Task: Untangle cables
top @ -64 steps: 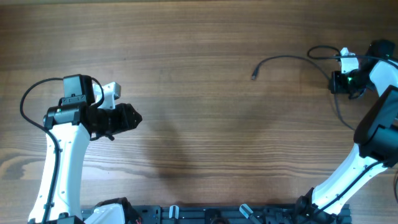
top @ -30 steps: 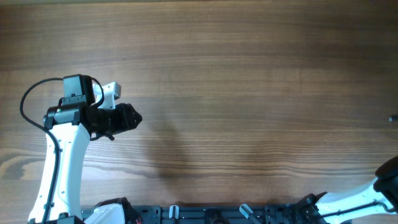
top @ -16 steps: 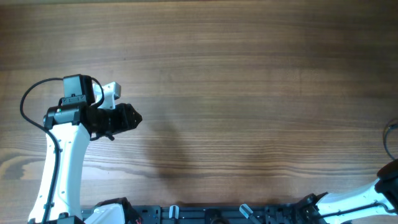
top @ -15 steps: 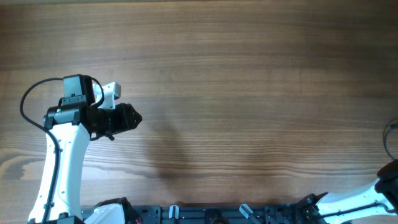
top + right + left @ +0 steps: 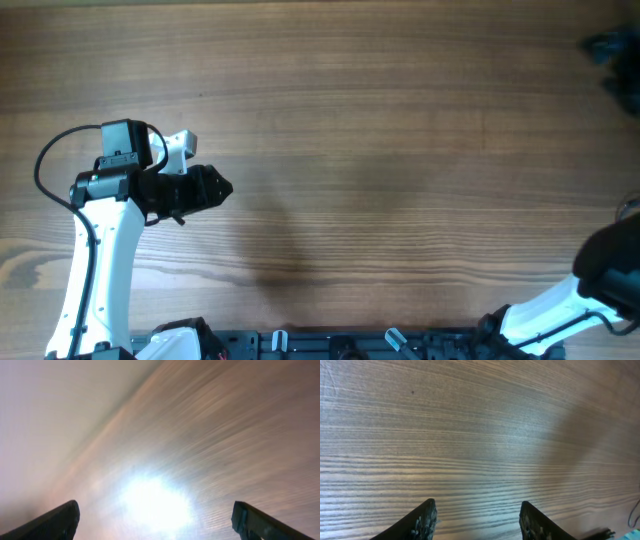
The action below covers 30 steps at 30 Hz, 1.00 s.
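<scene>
One thin dark cable (image 5: 629,206) sliver at the table's (image 5: 400,100) edge, left gripper (image 5: 477,515) spread and empty, right gripper (image 5: 155,516) wide apart

Wood-grain table (image 5: 380,120), brown, grain running left to right, faint dark patches mid-surface. Black rail (image 5: 330,345) sitting along the near edge. Thin black cable (image 5: 602,533) with small plug end lying on the wood, past the rail's right end, mostly cut off by the frame.

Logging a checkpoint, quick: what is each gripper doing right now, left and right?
Left gripper: open, holding nothing.
Right gripper: open wide, holding nothing; its view is blurred.
</scene>
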Available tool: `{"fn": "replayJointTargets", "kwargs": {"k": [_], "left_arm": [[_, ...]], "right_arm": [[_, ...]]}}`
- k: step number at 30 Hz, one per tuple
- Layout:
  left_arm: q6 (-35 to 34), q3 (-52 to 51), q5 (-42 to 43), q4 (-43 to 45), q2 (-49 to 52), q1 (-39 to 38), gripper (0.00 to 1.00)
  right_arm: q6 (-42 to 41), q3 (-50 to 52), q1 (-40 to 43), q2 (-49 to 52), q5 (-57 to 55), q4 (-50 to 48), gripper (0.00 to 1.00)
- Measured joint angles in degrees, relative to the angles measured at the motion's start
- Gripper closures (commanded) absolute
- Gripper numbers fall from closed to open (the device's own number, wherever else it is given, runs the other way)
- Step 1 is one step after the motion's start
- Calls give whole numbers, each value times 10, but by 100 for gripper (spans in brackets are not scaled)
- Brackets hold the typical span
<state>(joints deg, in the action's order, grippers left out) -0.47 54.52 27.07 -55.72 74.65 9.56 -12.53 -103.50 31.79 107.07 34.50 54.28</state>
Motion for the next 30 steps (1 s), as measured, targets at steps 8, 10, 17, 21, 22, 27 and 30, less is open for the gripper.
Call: {"fn": "replayJointTargets", "kwargs": {"k": [8,10,17,21,22,27,30], "left_arm": [[13,0,7,-20,0,0,49],[15,0,8,-26,0,0,49],[19,0,22,-37,-39,0,48],[19,0,24,-40,-111,0,43],[19,0,25,-42,-131,0,41],[28,0,27,-54,-254,0,37],[30,0,28,-62,-320,0,37]], "right_arm": [[318,1,-211,0,-5,216,0],[325,1,-236,0,-30,256,0],[271,1,-290,0,-136,369,0],[218,12,-301,-45,-192,375,0],[211,15,-301,-73,-198,375,0],[195,14,-301,-262,-210,360,0],[192,13,-301,-358,-212,349,0]]}}
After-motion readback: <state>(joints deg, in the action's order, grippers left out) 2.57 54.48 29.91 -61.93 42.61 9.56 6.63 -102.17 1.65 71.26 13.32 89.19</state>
